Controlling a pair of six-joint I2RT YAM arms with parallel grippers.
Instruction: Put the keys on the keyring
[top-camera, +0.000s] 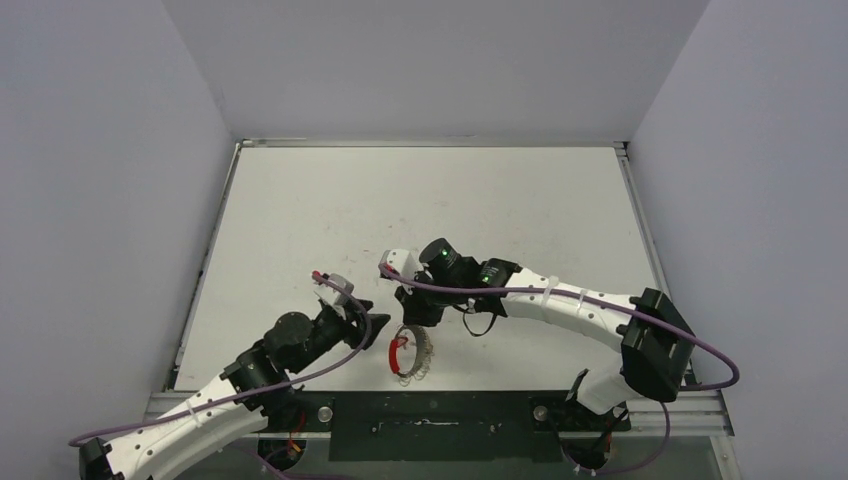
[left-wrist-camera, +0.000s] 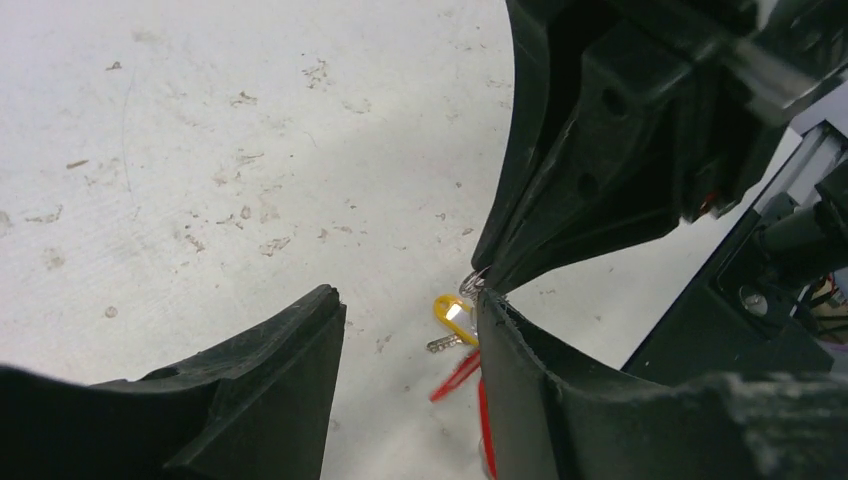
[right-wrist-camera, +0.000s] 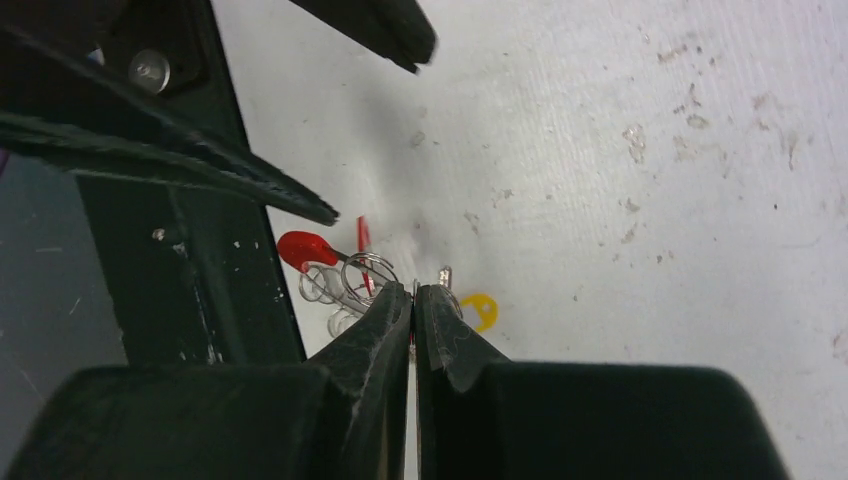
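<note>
The keyring (top-camera: 421, 350) hangs from the right gripper, with its red piece (top-camera: 397, 350) on the rim. The right gripper (right-wrist-camera: 413, 296) is closed on the keyring. The left gripper (left-wrist-camera: 410, 350) stands beside the keyring, jaws apart and holding nothing. Both wrist views show the red-tagged key (right-wrist-camera: 303, 248). Both wrist views show the yellow-tagged key (left-wrist-camera: 452, 308) just beside the keyring.

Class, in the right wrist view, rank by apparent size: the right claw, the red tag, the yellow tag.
right claw (nearest the camera)
red tag
yellow tag (partly hidden, so its rank below red is unsure)
</note>
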